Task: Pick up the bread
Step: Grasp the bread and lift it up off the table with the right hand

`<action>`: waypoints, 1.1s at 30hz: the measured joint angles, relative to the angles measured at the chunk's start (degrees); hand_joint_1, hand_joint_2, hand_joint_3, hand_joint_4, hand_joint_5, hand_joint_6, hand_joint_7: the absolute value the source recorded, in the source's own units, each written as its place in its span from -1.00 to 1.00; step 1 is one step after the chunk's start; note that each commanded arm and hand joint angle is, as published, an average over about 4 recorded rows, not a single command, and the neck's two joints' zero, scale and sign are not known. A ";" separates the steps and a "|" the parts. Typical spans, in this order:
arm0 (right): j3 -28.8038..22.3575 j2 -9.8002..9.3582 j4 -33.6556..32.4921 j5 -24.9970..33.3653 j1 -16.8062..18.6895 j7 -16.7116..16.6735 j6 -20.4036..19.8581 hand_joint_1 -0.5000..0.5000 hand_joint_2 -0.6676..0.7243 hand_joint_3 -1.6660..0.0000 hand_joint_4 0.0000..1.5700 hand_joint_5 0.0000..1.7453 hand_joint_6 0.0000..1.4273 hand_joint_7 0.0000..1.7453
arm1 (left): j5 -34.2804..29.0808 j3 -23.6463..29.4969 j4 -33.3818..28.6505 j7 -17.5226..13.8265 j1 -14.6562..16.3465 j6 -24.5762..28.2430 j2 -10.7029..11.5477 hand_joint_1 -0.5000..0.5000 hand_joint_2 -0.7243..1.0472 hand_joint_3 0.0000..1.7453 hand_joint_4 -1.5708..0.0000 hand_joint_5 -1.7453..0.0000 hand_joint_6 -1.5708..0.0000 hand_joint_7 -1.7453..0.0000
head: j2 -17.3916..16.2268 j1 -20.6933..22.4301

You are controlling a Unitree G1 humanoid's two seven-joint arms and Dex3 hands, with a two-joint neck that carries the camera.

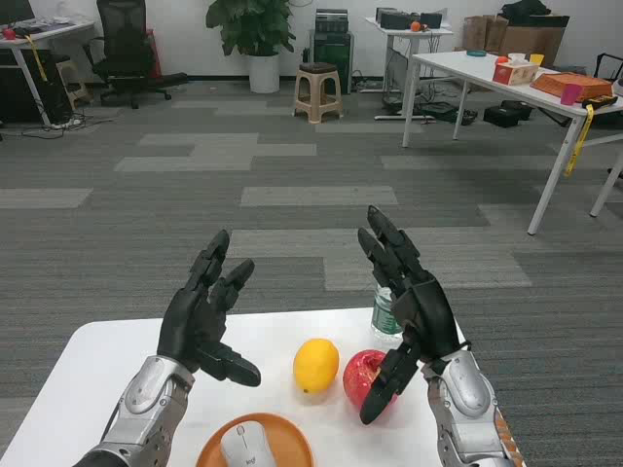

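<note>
Head view over the white desk (88, 370). Left robot hand (206, 316) and right robot hand (409, 311) are raised above the desk, fingers spread, holding nothing. Between them lie a yellow lemon (316, 365) and a red apple (368, 377) (partly covered by the right thumb). A clear bottle (385, 313) stands behind the right robot hand, mostly hidden. At the near edge, an orange plate (282, 438) carries a white computer mouse (241, 448). The bread cannot be made out anywhere on the desk.
</note>
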 measured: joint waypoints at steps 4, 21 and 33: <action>11.21 -7.08 6.11 0.71 -3.98 -11.22 -6.27 -0.92 0.41 1.00 -1.00 -0.89 -1.00 -1.00 | 0.09 2.24 -3.32 0.19 0.51 -0.01 0.45 1.00 -0.40 -0.93 1.00 0.53 1.00 1.00 | 4.87 1.58; 25.51 -15.97 12.61 2.45 -11.52 -23.98 -15.33 -0.83 0.39 1.00 -1.00 -0.89 -1.00 -1.00 | 0.19 6.45 -8.66 1.01 1.03 -1.09 2.57 1.00 -0.40 -0.90 1.00 0.53 1.00 1.00 | -3.68 0.03; 25.86 -17.89 13.13 2.45 -10.52 -23.98 -15.34 -0.83 0.36 1.00 -1.00 -0.89 -1.00 -1.00 | -0.04 5.75 -8.35 1.02 1.12 -0.96 2.76 1.00 -0.40 -0.90 1.00 0.53 1.00 1.00 | -18.57 -3.68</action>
